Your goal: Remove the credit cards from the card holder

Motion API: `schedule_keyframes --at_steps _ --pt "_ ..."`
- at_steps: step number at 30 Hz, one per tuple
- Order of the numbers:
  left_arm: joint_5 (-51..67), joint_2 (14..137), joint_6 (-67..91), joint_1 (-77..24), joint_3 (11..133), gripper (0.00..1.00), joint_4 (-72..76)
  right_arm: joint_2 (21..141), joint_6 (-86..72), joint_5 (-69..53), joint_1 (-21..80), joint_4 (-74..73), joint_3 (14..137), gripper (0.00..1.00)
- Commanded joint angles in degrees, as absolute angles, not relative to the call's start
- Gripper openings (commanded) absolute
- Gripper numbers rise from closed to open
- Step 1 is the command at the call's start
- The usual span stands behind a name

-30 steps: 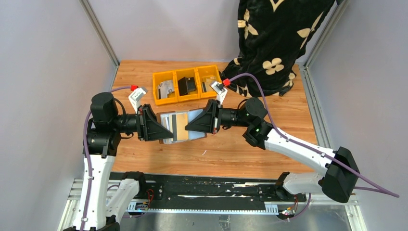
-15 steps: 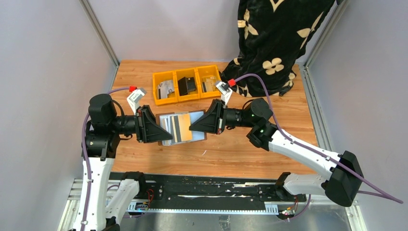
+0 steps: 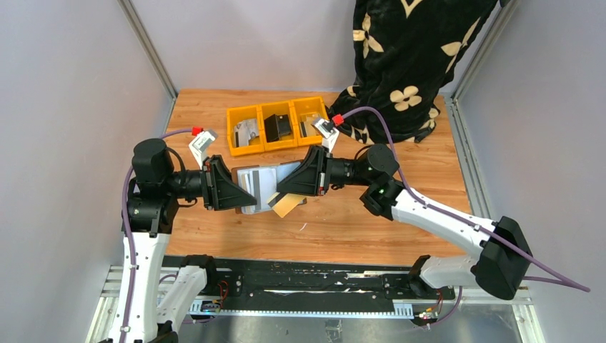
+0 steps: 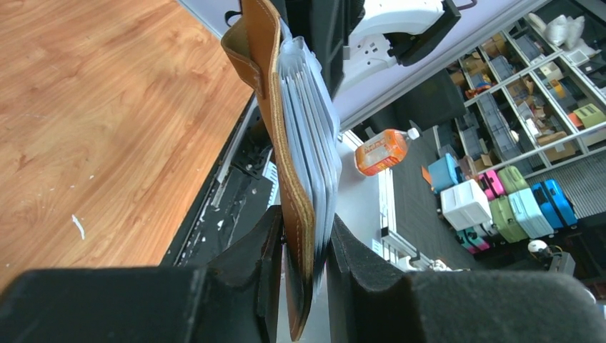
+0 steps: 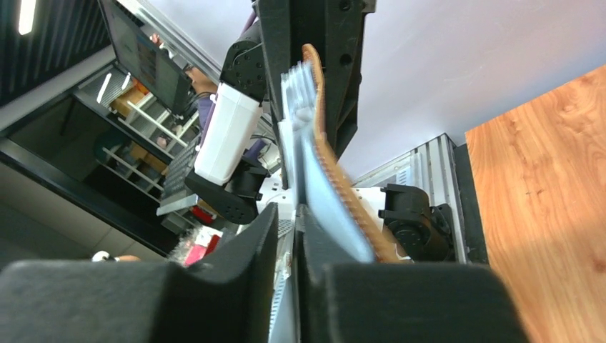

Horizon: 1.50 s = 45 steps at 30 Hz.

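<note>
The brown leather card holder [image 3: 251, 180] hangs open above the table between my two grippers. My left gripper [image 3: 239, 193] is shut on its leather cover and clear sleeves; the left wrist view shows the holder [image 4: 284, 136] edge-on between the pads of my left gripper [image 4: 304, 275]. My right gripper [image 3: 281, 190] is shut on a tan card with a dark stripe [image 3: 286, 206], which sticks out aslant below the holder's right side. In the right wrist view my right gripper [image 5: 288, 275] is nearly closed. The holder's edge [image 5: 323, 136] stands just right of it.
A yellow three-compartment tray [image 3: 230, 132] stands behind the grippers and holds a grey-white printed card [image 3: 246, 131], a black card [image 3: 277, 126] and another card [image 3: 311, 123]. A black flowered cloth [image 3: 407, 57] hangs over the back right corner. Grey walls stand on both sides.
The tan striped card lay upright in the holder's sleeves; now it sticks out tilted at the holder's lower right in my right gripper. The right arm drew back, then returned left.
</note>
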<state>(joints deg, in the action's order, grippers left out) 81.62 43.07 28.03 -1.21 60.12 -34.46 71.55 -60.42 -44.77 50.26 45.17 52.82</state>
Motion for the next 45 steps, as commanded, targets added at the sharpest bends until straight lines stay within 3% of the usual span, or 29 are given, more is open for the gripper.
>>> schedule_keyframes --at_steps 1,3,14,22,29,34,39,45 --pt "82.4 43.2 28.1 -1.1 62.5 0.12 -34.2 72.8 -61.7 -45.7 50.9 48.7 55.0 0.08" --pt "82.4 43.2 28.0 -1.1 62.6 0.11 -34.0 72.4 -61.6 -45.0 50.8 48.5 54.5 0.0" --pt "78.4 44.9 32.3 -1.1 62.3 0.03 -28.8 70.7 -60.5 -43.3 49.8 42.9 55.3 0.0" --pt "61.6 48.4 27.7 -0.2 62.4 0.0 -29.9 70.0 -58.6 -44.3 43.5 34.5 56.5 0.0" --pt "48.9 52.6 16.9 1.1 65.4 0.0 -40.5 72.9 -57.2 -47.3 31.8 29.0 58.8 0.0" --pt "49.2 53.6 10.0 1.7 65.2 0.0 -45.6 82.3 -49.8 -41.7 23.4 21.0 66.1 0.0" --pt "50.1 53.1 4.7 1.8 65.7 0.0 -50.6 96.3 -38.8 -31.2 21.3 12.5 80.9 0.0" --pt "53.3 52.9 3.4 1.9 65.5 0.0 -51.2 111.1 -38.0 -17.3 20.7 20.5 89.9 0.0"
